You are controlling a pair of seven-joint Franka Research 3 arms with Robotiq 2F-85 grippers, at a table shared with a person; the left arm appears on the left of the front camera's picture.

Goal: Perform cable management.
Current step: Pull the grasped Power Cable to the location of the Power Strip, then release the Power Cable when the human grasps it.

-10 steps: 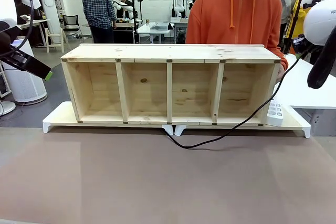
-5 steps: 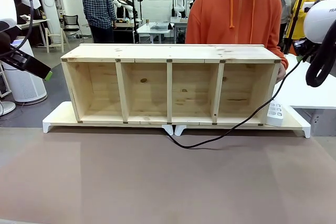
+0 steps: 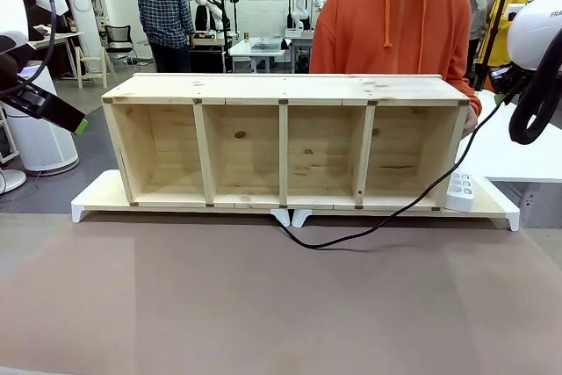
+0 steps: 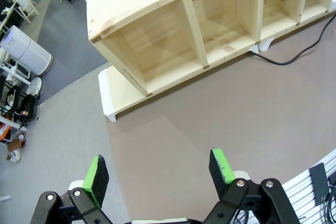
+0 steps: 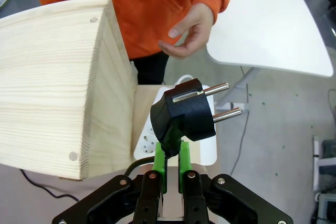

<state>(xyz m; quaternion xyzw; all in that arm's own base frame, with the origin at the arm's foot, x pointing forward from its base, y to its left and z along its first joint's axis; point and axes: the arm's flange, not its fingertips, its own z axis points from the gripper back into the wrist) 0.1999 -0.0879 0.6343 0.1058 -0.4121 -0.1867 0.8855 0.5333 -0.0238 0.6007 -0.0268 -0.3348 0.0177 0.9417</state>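
The cable (image 3: 386,215) is a thin black cord. It comes out from under the shelf's middle, loops over the brown table and rises to my right gripper (image 3: 499,92) at the shelf's right end. In the right wrist view my right gripper (image 5: 171,161) is shut on the cable just below its black plug (image 5: 184,116), whose two pins point right. The white power strip (image 3: 459,191) leans on the riser beside the shelf's right wall. My left gripper (image 4: 157,170) hangs open and holds nothing, high off the table's left side, with green pads (image 4: 96,174).
A wooden shelf (image 3: 283,142) with several open compartments stands on white risers (image 3: 97,195) across the table's far half. A person in an orange hoodie (image 3: 395,24) stands behind it, with an open hand (image 5: 186,32) near the plug. A white side table (image 5: 268,19) is at the right.
My right arm has turned slightly and its thick hose has curled into a loop. The cable, the shelf and the left arm look unchanged.
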